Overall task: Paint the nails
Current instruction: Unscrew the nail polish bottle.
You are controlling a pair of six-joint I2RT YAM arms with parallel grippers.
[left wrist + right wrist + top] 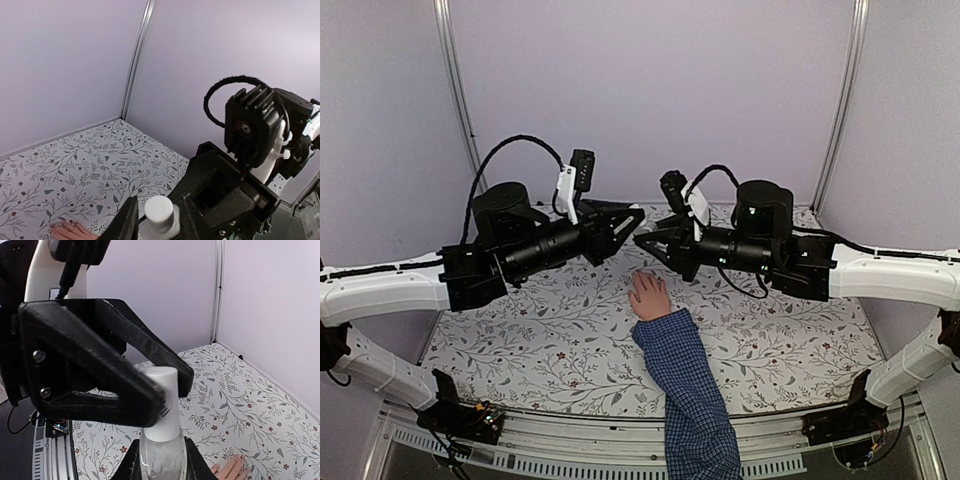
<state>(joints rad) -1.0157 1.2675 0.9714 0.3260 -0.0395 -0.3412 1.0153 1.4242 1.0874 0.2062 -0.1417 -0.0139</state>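
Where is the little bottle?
The bottle is mid-table in the top view, near the hand: right pincer grips its body, left pincer flanks its white cap.

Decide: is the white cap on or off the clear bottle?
On. In the right wrist view the white cap sits directly atop the clear bottle, no gap visible; whether screwed tight, cannot tell.

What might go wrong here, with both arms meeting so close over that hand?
1. The bottle, clamped in the right gripper with its white cap between the fingers of the left gripper, hangs above the flowered table near the hand; a slip could drop or spill it there.
2. The two grippers nearly touch, so a small misalignment might knock them together.
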